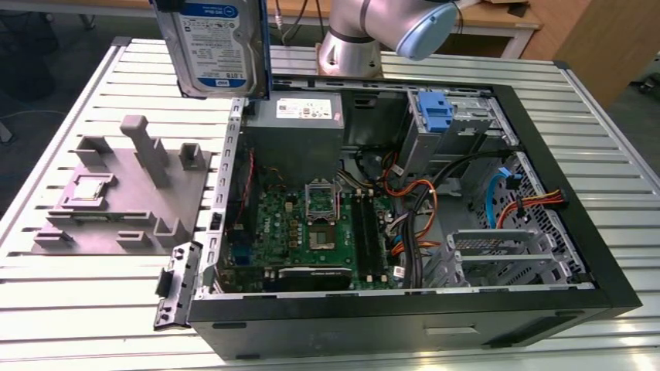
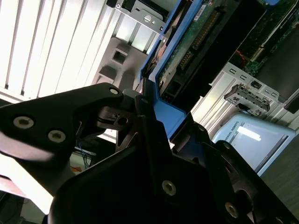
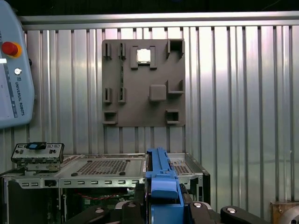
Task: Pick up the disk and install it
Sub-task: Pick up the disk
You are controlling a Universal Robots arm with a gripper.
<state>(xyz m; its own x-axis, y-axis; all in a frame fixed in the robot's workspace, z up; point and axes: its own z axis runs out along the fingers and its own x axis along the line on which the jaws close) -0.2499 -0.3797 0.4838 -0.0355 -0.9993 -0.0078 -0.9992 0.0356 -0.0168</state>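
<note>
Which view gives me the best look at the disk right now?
The exterior view: the disk stands upright in the air, labelled face showing. The first wrist view shows its blue frame edge-on; the second wrist view shows the frame and circuit-board side obliquely.

disk [image 1: 216, 46]: smooth silver metal is seen, a bit shiny; a paper label is stuck on it; a blue plastic frame is fitted round it.
gripper [image 2: 148, 103]: black and matt; small shiny metal screws are set in it.
table [image 1: 73, 100]: ribbed metal, pale and shiny.
grey tray [image 1: 124, 193]: matt grey plastic.
computer case [image 1: 413, 325]: matt black outside; bare grey metal is seen inside.
arm [image 1: 376, 35]: smooth silver metal, with a glossy light blue cap.
</note>
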